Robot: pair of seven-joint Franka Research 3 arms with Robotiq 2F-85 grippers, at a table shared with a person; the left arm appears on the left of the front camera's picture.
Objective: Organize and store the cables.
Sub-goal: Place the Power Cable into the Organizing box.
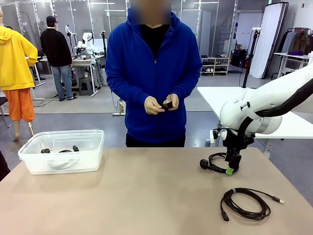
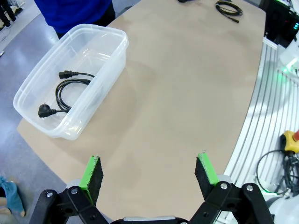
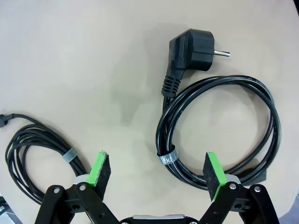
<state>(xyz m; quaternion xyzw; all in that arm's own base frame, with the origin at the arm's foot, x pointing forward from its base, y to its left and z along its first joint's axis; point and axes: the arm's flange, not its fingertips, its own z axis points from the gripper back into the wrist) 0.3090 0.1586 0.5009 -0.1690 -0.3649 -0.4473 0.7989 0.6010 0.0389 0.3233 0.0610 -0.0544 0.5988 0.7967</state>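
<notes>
Right hand open over power cable, one finger covering its coil.

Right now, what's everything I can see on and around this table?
table: one, tan, between robot and person
bin: one, clear plastic, table's left end
power cable in bin: one, black, coiled
power cable with round plug: one, black, table's right, under right tool
thin cable: one, black, silver-tipped, nearer the robot's edge
person's hands: two, far side, holding small dark item
left tool: one, black with green pads, open above table
right tool: one, same colours, open
</notes>
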